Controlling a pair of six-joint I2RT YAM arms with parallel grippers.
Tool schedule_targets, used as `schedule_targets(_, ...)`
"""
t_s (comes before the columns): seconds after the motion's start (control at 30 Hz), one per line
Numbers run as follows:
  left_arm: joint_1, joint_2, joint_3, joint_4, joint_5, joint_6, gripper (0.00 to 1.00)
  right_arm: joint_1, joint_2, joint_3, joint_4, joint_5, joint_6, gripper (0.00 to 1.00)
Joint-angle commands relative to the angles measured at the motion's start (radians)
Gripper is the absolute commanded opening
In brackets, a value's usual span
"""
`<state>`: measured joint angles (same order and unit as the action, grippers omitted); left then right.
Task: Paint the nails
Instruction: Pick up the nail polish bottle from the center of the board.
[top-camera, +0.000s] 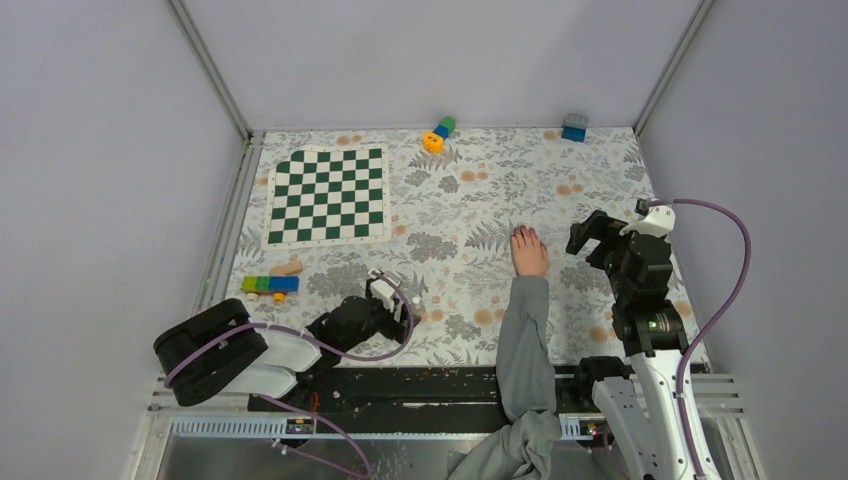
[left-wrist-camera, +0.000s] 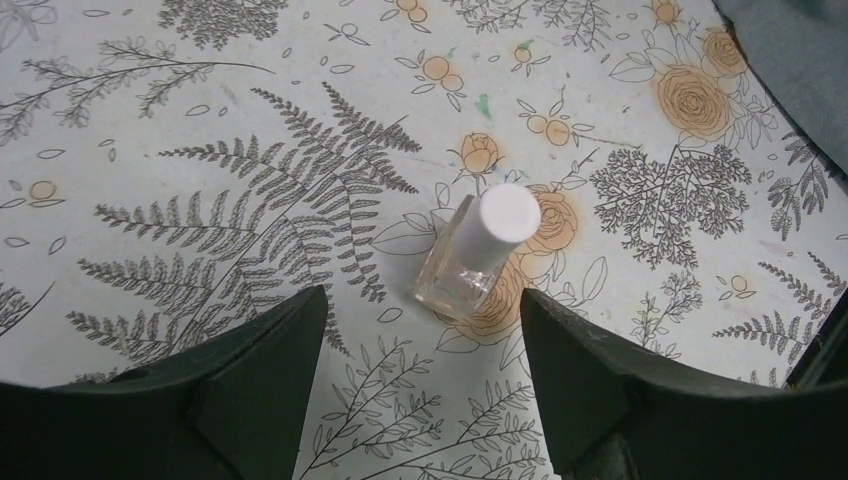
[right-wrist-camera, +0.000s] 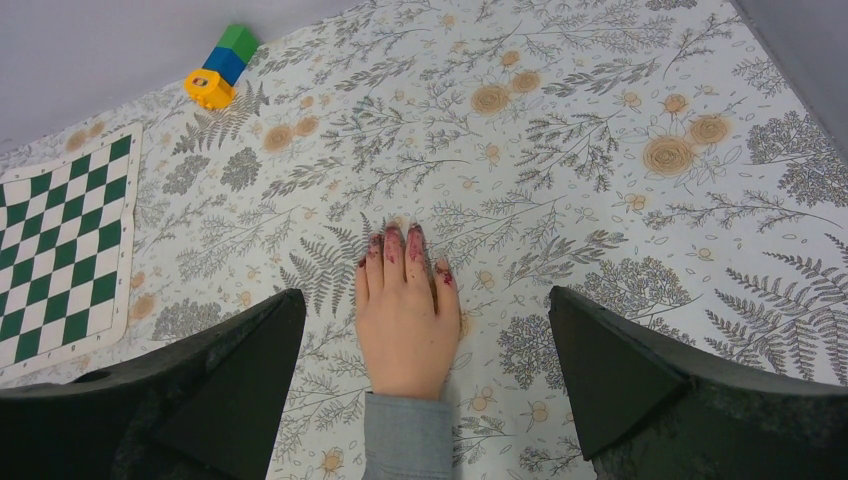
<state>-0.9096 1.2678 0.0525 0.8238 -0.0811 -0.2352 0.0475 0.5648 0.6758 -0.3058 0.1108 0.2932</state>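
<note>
A bare human hand (top-camera: 529, 253) is laid flat, palm down, on the floral tablecloth (top-camera: 480, 190) right of the table's middle, with its fingers pointed toward the far side and a grey sleeve (top-camera: 525, 340) running back to the near edge. The nails (right-wrist-camera: 392, 245) are seen at the far end of the hand, smeared with dark red that spreads onto the surrounding skin. The right gripper (top-camera: 590, 235) is held just to the right of the hand, and its jaws are spread wide with nothing between them. In the right wrist view the hand is framed between its two dark fingers (right-wrist-camera: 230, 370). The left gripper (top-camera: 385, 300) is held low over the cloth, near the table's near edge and left of the sleeve. Its jaws are parted. A small clear bottle (left-wrist-camera: 460, 275) with a white cap (left-wrist-camera: 507, 213) is seen standing just beyond the fingertips, in line with the gap and touched by neither finger. A green-and-white chessboard mat (top-camera: 327, 195) is spread at the far left. Stacked toy blocks (top-camera: 438, 133) and a blue block (top-camera: 574, 127) are placed along the far edge, and a row of coloured blocks (top-camera: 270, 285) is set nearer on the left.
</note>
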Motion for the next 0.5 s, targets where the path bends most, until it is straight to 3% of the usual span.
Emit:
schedule_targets(0.0, -0.029, 0.08, 0.049, 0.163, -0.029, 0.023, 0.71, -0.004, 0.0, 0.024, 0.012, -0.004, 0.0, 1.0)
schedule_targets(0.1, -0.041, 0.135, 0.066, 0.197, -0.038, 0.035, 0.68, -0.004, 0.003, 0.024, 0.012, -0.001, -0.002, 1.0)
schedule_targets(0.27, -0.056, 0.211, 0.081, 0.236, -0.054, 0.044, 0.49, -0.003, 0.008, 0.026, 0.013, -0.002, -0.004, 1.0)
schedule_targets(0.47, -0.09, 0.221, 0.082, 0.217, -0.116, 0.057, 0.38, -0.004, 0.012, 0.026, 0.013, -0.001, -0.004, 0.99)
